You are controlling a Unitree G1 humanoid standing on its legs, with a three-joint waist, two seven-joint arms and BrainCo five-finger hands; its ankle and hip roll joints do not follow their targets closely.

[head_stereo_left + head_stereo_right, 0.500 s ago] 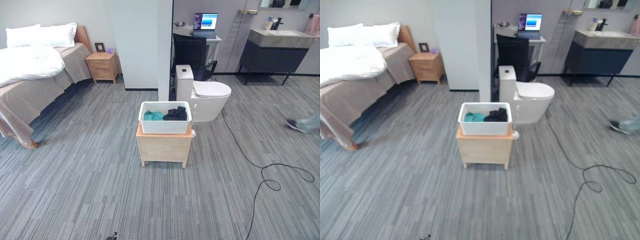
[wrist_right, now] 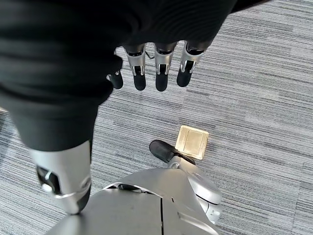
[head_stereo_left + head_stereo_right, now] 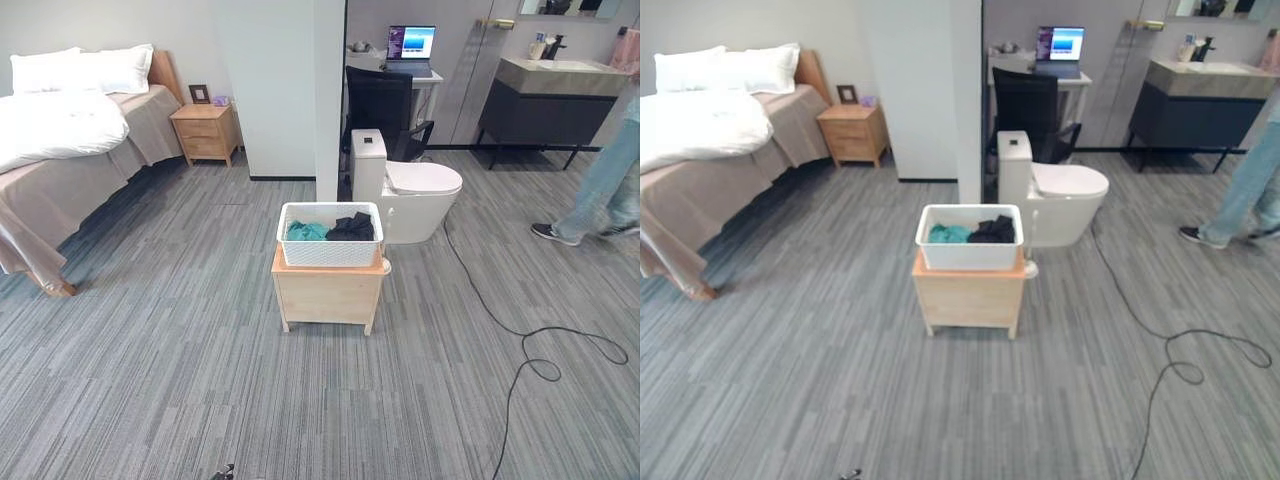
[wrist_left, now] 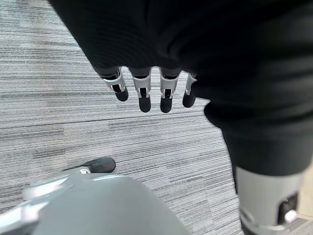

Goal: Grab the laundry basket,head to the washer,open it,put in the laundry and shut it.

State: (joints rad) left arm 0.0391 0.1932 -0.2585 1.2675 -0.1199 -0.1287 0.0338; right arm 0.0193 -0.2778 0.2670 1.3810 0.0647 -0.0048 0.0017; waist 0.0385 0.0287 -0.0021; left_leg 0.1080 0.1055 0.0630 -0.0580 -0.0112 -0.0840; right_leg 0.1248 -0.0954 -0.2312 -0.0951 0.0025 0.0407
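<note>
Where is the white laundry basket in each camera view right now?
Left eye view: laundry basket sits centre, on the wooden stand, in front of the toilet.
Right eye view: same spot, centre, on the stand.
Left wrist view: carpet under the left robot hand.
Right wrist view: carpet under the right robot hand.
Shared landmark for the eye views: the toilet.

Both hands [image 4: 151,93] [image 2: 156,68] down, fingers seemingly relaxed.
</note>
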